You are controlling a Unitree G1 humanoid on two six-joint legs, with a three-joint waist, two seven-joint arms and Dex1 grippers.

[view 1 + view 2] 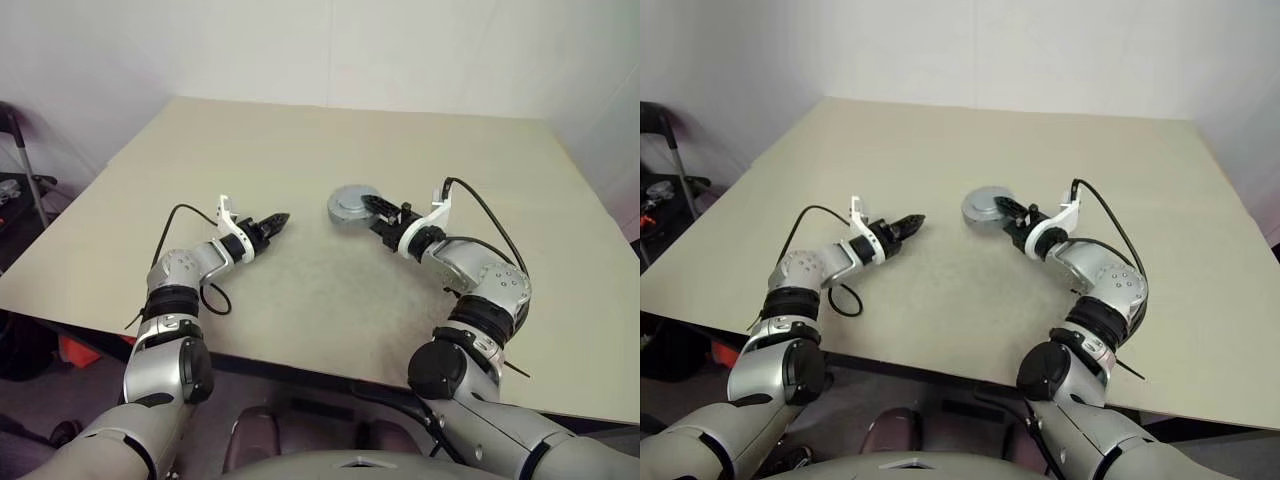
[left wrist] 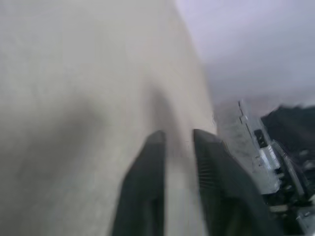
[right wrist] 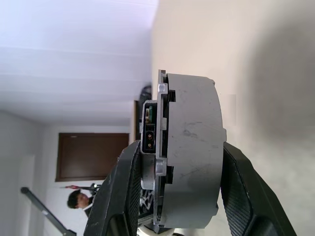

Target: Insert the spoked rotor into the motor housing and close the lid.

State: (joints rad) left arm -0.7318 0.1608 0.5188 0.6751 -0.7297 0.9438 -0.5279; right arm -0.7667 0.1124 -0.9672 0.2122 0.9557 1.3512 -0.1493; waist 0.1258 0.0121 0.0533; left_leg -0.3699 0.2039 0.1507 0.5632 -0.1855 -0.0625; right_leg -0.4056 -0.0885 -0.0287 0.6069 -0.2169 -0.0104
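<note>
Evidently the right fingers (image 3: pixel 170 196) clamp the housing (image 3: pixel 189 152) flat, face up, above the bench (image 1: pixel 300 160), while the left fingers (image 2: pixel 179 147) stand slightly parted, empty.

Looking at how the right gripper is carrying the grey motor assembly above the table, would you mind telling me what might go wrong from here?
1. The right gripper clamps the motor housing only by its smooth flat faces, above the table; it may slip and drop.
2. I cannot tell whether the lid is fully seated; if not, tilting may loosen it.
3. The left gripper hangs open nearby with nothing in it, so nothing supports the part from beneath.
</note>
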